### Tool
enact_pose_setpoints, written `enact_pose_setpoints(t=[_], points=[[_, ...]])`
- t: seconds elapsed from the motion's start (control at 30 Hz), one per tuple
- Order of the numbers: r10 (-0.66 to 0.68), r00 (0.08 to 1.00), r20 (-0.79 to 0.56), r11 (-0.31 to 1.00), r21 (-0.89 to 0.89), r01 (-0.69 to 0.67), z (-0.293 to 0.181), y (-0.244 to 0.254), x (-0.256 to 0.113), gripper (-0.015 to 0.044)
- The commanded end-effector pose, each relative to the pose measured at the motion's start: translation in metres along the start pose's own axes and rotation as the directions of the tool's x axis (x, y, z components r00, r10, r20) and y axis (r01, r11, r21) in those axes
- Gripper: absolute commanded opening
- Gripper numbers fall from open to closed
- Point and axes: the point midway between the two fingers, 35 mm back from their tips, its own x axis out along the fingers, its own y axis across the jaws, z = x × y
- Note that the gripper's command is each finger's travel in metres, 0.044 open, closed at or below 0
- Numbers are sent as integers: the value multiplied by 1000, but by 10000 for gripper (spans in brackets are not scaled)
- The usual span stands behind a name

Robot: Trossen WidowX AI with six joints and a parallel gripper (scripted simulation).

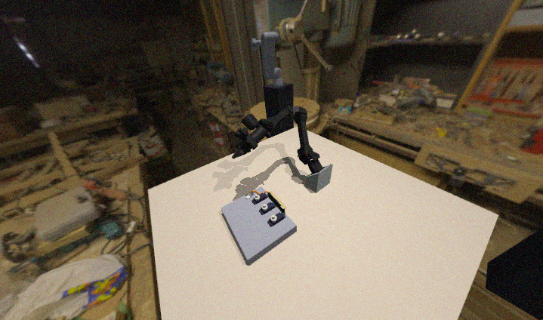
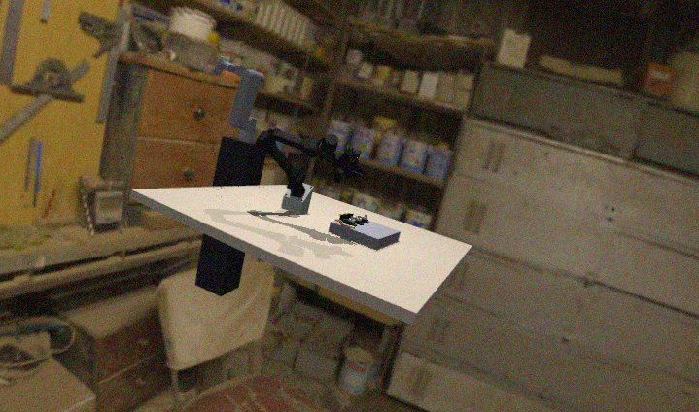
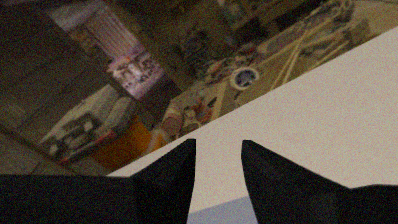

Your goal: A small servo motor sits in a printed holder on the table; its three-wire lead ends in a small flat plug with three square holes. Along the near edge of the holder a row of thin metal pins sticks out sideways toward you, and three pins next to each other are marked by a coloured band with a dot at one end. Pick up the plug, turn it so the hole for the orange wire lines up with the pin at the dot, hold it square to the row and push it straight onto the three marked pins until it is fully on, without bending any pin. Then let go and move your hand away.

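The grey printed holder (image 1: 258, 224) lies on the white table, with small dark servos (image 1: 265, 206) along its far right side. An orange lead (image 1: 261, 193) curves at the holder's far corner, and a small pale piece that may be the plug (image 1: 248, 196) lies there. A dark pin strip with a yellowish band (image 1: 277, 201) runs along that edge. My gripper (image 1: 237, 152) hangs in the air beyond the holder's far corner, well above the table. The wrist view shows its fingers (image 3: 217, 150) apart with nothing between them. The holder (image 2: 365, 232) and gripper (image 2: 354, 171) also show in the exterior view.
The arm's grey base block (image 1: 319, 179) stands on the table behind the holder, to its right. The table's far left edge (image 3: 165, 150) runs just beyond my fingertips. A blurred workshop lies around and below the table.
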Motion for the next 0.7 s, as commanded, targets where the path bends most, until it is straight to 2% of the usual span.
enact_pose_setpoints(t=[0.0,0.33,0.67], points=[[-44,993,-106,998,-56,38,-14,-5,14,115],[-154,921,-358,973,-216,79,-51,-19,39,115],[-272,780,-564,921,-389,40,-86,-34,53,115]])
